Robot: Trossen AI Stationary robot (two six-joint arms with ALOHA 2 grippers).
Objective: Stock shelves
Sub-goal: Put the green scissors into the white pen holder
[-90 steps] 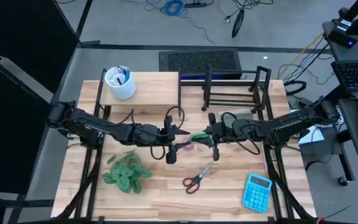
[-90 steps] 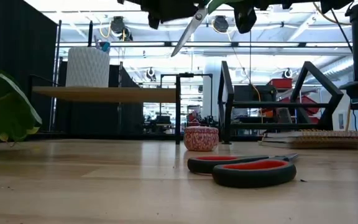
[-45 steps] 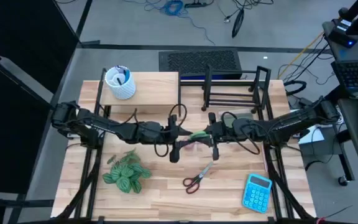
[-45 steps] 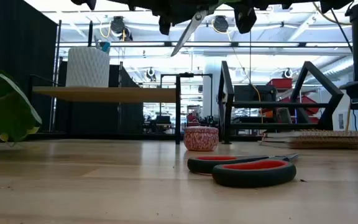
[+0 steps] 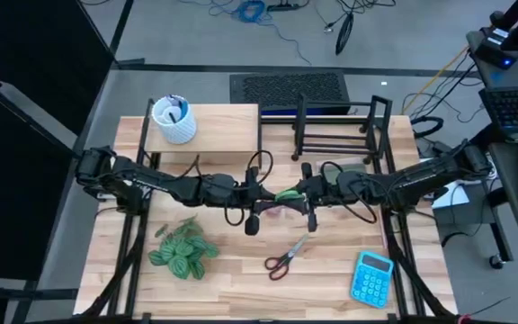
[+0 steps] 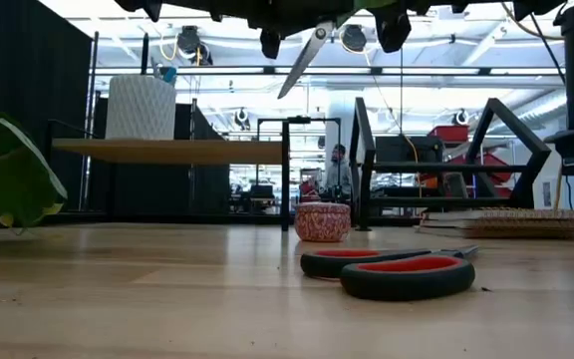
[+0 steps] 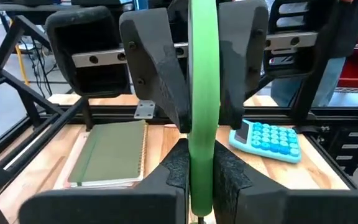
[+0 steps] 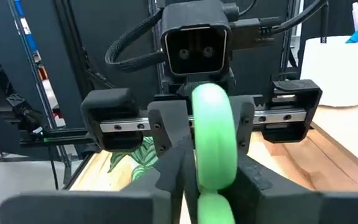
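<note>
Since a second ago, the left hand [image 5: 261, 195] is brought closer to the right hand [image 5: 297, 195] above mid-worktop [image 5: 241, 279]; both are clenched on green-handled scissors [image 5: 284, 195]. The wooden riser shelf [image 5: 218, 127] and black wire rack [image 5: 335, 135] are seen at the back. Low down, the blade [image 6: 301, 62] is seen hanging overhead. In both wrist views, the green handle [image 7: 202, 93] is gripped from both sides.

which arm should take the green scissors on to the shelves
Left, probably. Both grippers, left and right, clamp the green scissors mid-table. The left arm reaches in from the wooden shelf's side; the right sits nearer the black rack.
</note>
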